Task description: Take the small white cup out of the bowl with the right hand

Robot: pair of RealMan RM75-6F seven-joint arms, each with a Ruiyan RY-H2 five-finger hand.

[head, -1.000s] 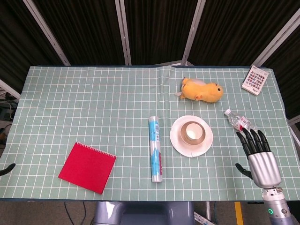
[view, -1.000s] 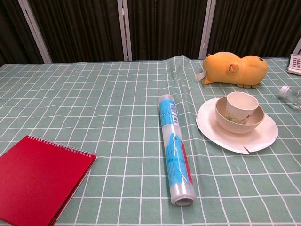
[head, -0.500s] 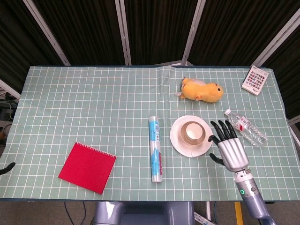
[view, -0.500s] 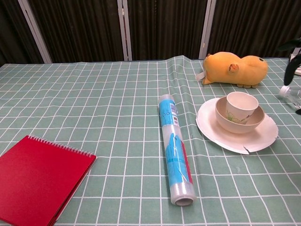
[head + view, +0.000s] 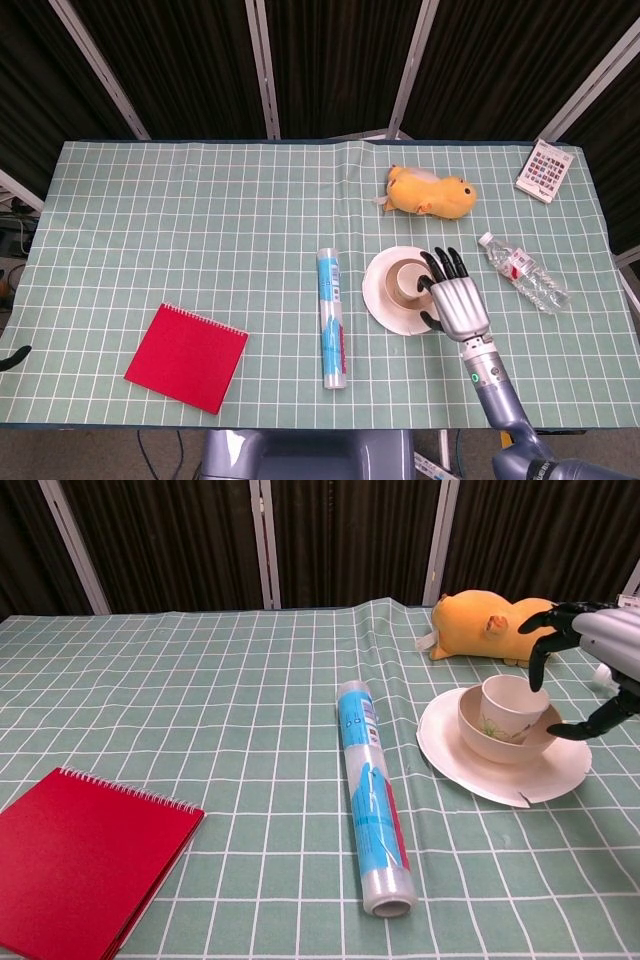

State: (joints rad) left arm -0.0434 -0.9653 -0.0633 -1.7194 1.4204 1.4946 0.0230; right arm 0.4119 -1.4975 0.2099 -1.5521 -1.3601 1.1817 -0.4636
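White smooth cup in round bowl | metal right hand spread above

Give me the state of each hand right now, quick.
Left hand: only a fingertip in view.
Right hand: open, fingers apart beside the small white cup, holding nothing.

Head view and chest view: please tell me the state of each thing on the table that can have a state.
Small white cup: upright, inside the bowl, not held.
Beige bowl: upright on the plate.
White paper plate: flat, front rim torn.
Right hand: open, fingers spread beside the cup.
Left hand: only a tip shows.
Blue plastic-wrap roll: lying down.
Red spiral notebook: closed.
Clear water bottle: lying down.
Orange plush toy: lying down.
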